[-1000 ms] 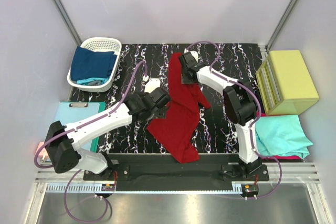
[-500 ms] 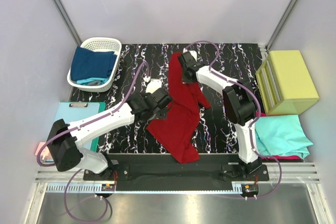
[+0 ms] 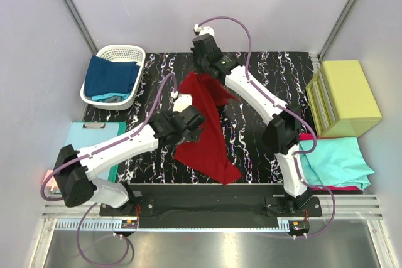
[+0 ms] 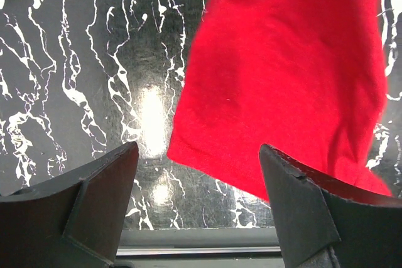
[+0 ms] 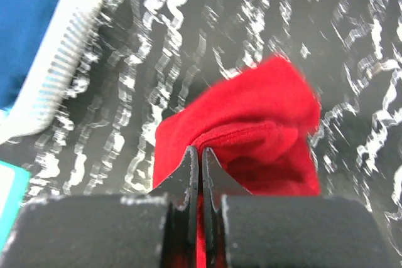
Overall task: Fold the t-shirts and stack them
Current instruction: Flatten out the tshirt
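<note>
A dark red t-shirt (image 3: pixel 207 136) hangs by its top end over the black marbled table (image 3: pixel 270 73), and its lower part trails down to the near edge. My right gripper (image 3: pixel 202 73) is raised at the back centre, shut on a folded hem of this shirt (image 5: pixel 264 111); in the right wrist view the jaws (image 5: pixel 201 152) pinch the red cloth. My left gripper (image 3: pixel 193 131) stands open beside the shirt's left edge. In the left wrist view the left gripper (image 4: pixel 198 174) has nothing between its fingers, and the red cloth (image 4: pixel 282 80) hangs just beyond them.
A white basket (image 3: pixel 129 51) at the back left holds a navy blue shirt (image 3: pixel 110 76). A teal shirt (image 3: pixel 336 161) lies folded at the right on top of a magenta one (image 3: pixel 342 187). A yellow-green box (image 3: pixel 344 97) stands behind them. A pale-blue clipboard (image 3: pixel 88 139) lies at the left.
My right gripper has shut on the shirt's top end and risen toward the back left, lifting the cloth with it. The left arm has barely moved.
</note>
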Robot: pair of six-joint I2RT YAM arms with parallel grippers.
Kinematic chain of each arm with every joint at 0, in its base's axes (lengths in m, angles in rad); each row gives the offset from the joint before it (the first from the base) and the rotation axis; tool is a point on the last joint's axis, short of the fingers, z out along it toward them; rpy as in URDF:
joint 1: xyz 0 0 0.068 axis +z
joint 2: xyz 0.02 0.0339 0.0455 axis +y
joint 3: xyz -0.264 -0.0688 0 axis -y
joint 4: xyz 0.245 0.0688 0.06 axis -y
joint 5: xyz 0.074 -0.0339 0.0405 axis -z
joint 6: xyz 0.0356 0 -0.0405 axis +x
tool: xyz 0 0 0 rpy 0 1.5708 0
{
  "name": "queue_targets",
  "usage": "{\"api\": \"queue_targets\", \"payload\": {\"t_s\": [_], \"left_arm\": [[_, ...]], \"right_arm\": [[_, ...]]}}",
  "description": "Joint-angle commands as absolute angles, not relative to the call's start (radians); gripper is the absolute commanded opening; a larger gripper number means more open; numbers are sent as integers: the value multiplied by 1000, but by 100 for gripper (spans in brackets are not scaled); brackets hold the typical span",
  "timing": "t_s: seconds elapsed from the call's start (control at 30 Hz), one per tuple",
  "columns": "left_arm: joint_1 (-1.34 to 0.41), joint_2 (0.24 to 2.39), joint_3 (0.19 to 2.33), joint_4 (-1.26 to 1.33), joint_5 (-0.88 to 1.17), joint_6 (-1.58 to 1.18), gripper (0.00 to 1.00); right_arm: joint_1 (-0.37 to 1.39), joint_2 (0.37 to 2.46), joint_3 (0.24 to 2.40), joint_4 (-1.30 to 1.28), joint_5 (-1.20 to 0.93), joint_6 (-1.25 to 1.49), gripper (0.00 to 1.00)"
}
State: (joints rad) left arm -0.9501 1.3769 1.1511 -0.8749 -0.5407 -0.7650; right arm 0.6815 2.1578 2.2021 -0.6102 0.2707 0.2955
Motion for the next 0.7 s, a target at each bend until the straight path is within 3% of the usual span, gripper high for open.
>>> {"api": "queue_targets", "payload": {"t_s": [0.0, 0.27, 0.43, 0.67], "left_arm": [[-957, 1310, 1138, -862, -591, -795, 83], [-960, 1273, 1114, -864, -623, -781, 84], [-960, 1357, 1134, -818, -640, -724, 85], [-1029, 1440, 1124, -611, -496, -604, 87]], "right_arm": [[698, 2249, 2390, -673, 183, 284, 0], [712, 2318, 2464, -689, 167, 316, 0], [712, 2301, 2445, -690, 209, 287, 0], [706, 2246, 2350, -692, 256, 255, 0]]}}
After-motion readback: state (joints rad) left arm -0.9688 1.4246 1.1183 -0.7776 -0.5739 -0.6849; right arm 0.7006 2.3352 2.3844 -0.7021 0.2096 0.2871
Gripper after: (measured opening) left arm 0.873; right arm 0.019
